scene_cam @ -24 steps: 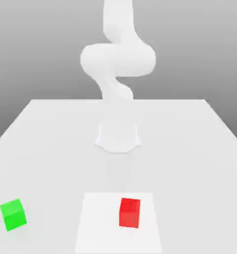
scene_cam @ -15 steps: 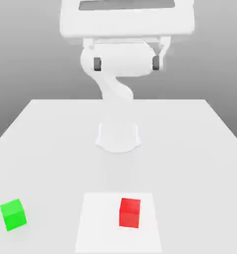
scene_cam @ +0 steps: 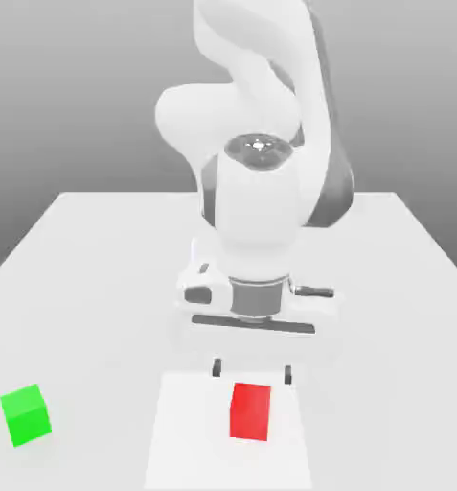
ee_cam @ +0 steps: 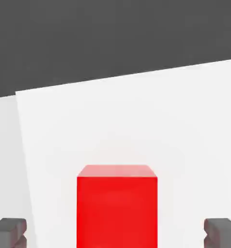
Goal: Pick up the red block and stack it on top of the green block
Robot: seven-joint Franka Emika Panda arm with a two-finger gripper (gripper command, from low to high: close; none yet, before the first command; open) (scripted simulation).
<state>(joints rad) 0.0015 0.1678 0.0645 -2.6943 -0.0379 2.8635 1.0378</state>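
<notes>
Barely begun: my jaws [scene_cam: 252,372] hang open over the red block [scene_cam: 250,411].
Nothing is lifted yet; it sits on the tabletop [scene_cam: 98,288], the green block [scene_cam: 25,415] well apart.

The red block [ee_cam: 117,206] sits on a white sheet [ee_cam: 136,121] between the gripper's [ee_cam: 116,232] spread grey fingertips [ee_cam: 8,231]

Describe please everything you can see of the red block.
The red block is a small bright red cube with plain matte faces. It sits upright on a paler white square patch of the table, apart from the green block. The open gripper hovers just behind it, fingers on either side, not touching.
</notes>
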